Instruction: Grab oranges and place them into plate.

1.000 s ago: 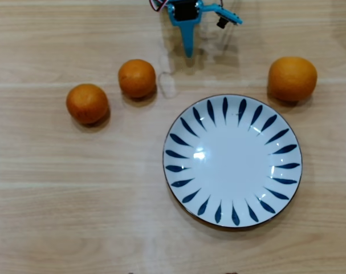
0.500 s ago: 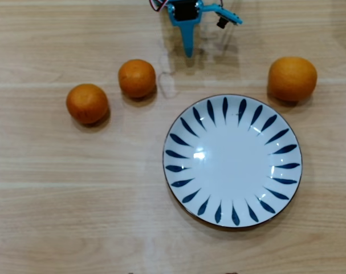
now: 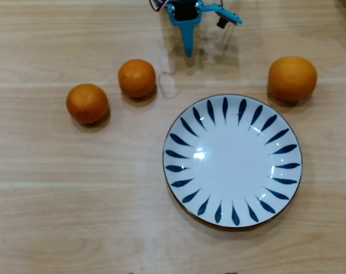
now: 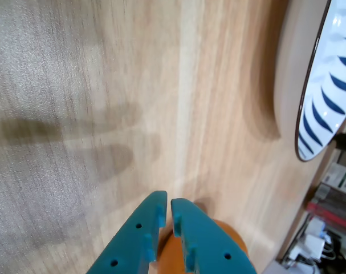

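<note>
Beside an orange (image 4: 218, 240), jaws nearly closed (empty)

In the overhead view the plate (image 3: 232, 160) sits right of centre on the table (image 3: 76, 200). Two oranges lie to its upper left, one (image 3: 137, 78) nearer it, one (image 3: 87, 103) farther left. A third orange (image 3: 292, 78) lies beside its upper right rim. The gripper (image 3: 188, 50) hangs above the plate's top edge.
</note>
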